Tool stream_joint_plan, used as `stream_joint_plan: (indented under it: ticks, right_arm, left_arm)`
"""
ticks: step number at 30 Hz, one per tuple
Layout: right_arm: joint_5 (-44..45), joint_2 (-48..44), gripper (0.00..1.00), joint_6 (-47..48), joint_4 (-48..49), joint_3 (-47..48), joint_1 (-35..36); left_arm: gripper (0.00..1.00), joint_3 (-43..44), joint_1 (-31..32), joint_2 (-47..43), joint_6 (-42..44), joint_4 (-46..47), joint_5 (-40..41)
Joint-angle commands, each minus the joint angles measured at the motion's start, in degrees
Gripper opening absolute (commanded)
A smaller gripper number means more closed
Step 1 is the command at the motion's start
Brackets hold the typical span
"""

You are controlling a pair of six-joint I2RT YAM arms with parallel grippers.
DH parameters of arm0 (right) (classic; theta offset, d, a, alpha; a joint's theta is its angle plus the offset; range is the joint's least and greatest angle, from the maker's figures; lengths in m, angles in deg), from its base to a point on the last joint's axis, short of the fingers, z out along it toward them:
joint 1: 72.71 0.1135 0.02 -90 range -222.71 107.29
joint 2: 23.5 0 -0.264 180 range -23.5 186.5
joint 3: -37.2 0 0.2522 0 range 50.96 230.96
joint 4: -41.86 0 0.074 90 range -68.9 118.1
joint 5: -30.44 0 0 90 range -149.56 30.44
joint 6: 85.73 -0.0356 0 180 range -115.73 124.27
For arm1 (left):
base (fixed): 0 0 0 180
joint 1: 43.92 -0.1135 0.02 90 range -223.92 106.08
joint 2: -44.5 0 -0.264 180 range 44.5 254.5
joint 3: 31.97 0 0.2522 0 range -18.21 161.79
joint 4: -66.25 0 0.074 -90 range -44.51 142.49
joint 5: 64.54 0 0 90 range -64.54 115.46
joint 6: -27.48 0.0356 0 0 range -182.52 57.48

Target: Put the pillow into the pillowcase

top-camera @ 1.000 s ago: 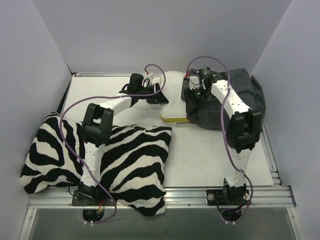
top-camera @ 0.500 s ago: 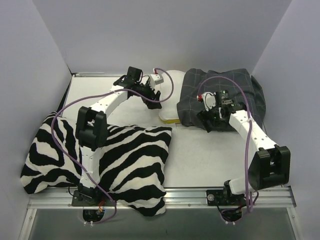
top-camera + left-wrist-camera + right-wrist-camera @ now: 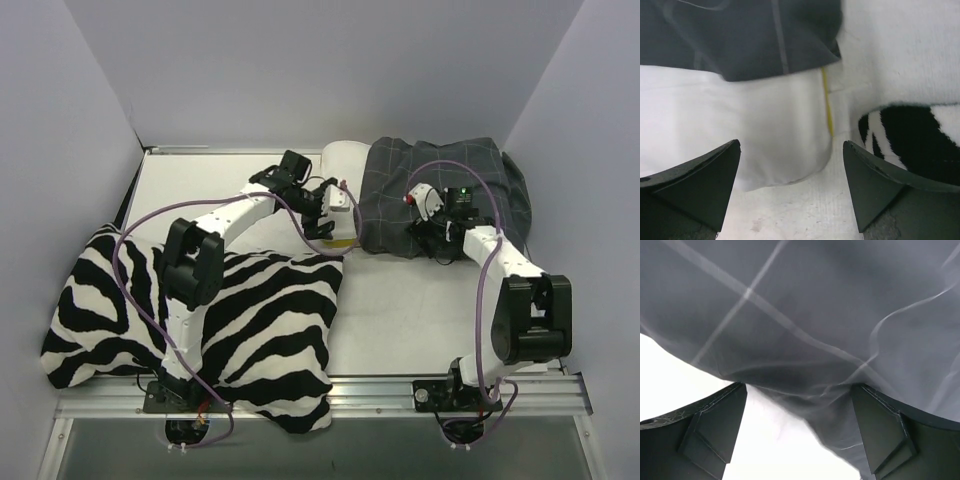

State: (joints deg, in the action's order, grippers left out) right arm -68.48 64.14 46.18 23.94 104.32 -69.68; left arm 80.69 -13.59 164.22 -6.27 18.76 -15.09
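The white pillow (image 3: 340,163) lies at the back centre, its right part under the dark grey checked pillowcase (image 3: 450,175); its yellow edge shows at the front. My left gripper (image 3: 330,222) is open at the pillow's front-left corner. In the left wrist view the gripper (image 3: 791,145) straddles the pillow corner (image 3: 765,125), with the pillowcase hem (image 3: 740,40) beyond. My right gripper (image 3: 428,236) is open at the pillowcase's front edge. In the right wrist view the gripper (image 3: 799,386) has loose pillowcase fabric (image 3: 815,315) hanging between its fingers, not pinched.
A large zebra-striped cushion (image 3: 250,310) fills the front left and reaches up to the pillow's front corner; it also shows in the left wrist view (image 3: 915,145). Grey walls close in on three sides. A metal rail (image 3: 350,385) runs along the near edge.
The pillowcase now covers more of the pillow. My left gripper moved from the pillow's back left round to its front-left corner. My right gripper pulled back to the case's front edge.
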Motion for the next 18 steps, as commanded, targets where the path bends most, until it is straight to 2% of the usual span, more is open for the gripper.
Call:
stream_joint_plan:
  ticks: [1, 3, 5, 7, 11, 12, 13, 15, 16, 18]
  right_arm:
    - [-6.97, -3.08, 0.88, -3.32, -4.44, 5.70, -0.13]
    - [-7.33, -3.35, 0.88, -3.24, -5.06, 5.00, 0.05]
    - [-6.81, -2.82, 0.87, -3.15, -4.98, 4.64, -0.30]
    - [-6.45, -1.59, 0.84, -5.86, -6.81, 7.18, -0.57]
    - [-7.85, 2.09, 0.74, -20.78, -16.38, 22.53, -0.04]
    - [-8.64, 4.54, 0.70, -24.12, -19.80, 29.80, 0.66]
    - [-9.69, 6.21, 0.67, -31.64, -21.40, 34.13, 1.19]
    - [-11.28, 11.30, 0.57, -37.49, -24.82, 40.82, 3.46]
    - [-11.72, 13.07, 0.55, -39.60, -25.71, 46.60, 4.43]
    - [-12.60, 18.61, 0.51, -43.48, -28.08, 51.46, 7.76]
  left_arm:
    - [0.91, 8.93, -1.85, -0.81, -9.37, 6.04, -5.76]
    - [0.91, 12.53, -1.41, 0.95, -16.91, 7.71, -5.50]
    - [0.89, 14.74, -0.54, 4.18, -20.64, 10.26, -2.27]
    - [0.84, 20.53, -0.35, 7.35, -25.99, 10.62, 1.17]
    - [0.76, 29.60, -3.69, 14.39, -43.55, 10.80, 6.54]
    - [0.75, 29.60, -4.65, 14.40, -51.34, 10.97, 6.80]
    - [0.73, 28.82, -5.71, 14.14, -54.72, 11.32, 8.46]
    - [0.72, 22.87, -8.34, 11.34, -61.48, 12.37, 9.44]
    - [0.72, 20.49, -9.05, 10.02, -62.65, 14.03, 9.70]
    - [0.74, 14.24, -10.11, 7.11, -64.41, 14.92, 10.58]
